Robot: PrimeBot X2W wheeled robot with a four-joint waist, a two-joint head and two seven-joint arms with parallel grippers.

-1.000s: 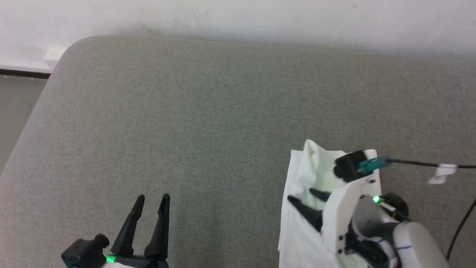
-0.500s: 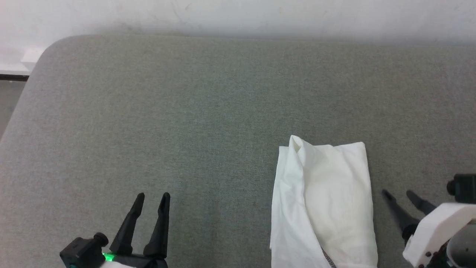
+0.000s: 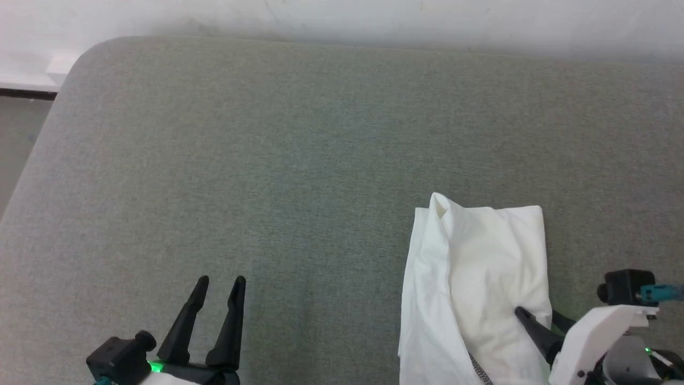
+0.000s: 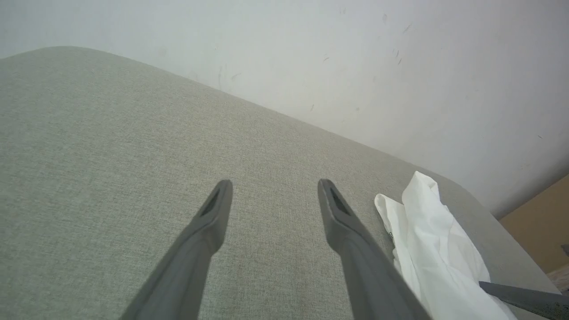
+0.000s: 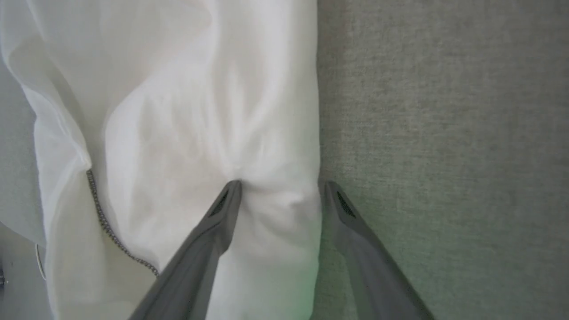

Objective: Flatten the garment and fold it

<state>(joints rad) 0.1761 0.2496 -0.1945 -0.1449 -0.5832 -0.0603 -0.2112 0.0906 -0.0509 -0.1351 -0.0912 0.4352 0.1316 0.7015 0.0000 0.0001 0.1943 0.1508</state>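
The right gripper (image 5: 281,186), jaws wide and empty, has swung back in from the right to straddle the garment's (image 3: 470,267) right edge, with one finger denting the fabric. The folded white bundle lies low and right on the grey cushion (image 3: 267,160) — likely a final tidy. The left gripper (image 3: 220,280) waits open, well apart.

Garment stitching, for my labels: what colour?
Dark grey stitching on the plain white thin-fabric garment; clearest in right wrist view.

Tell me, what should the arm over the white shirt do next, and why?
Probably close the right gripper: its open jaws straddle the edge of the garment, one finger denting the cloth, the other over the grey cushion, so closing should pinch that edge.
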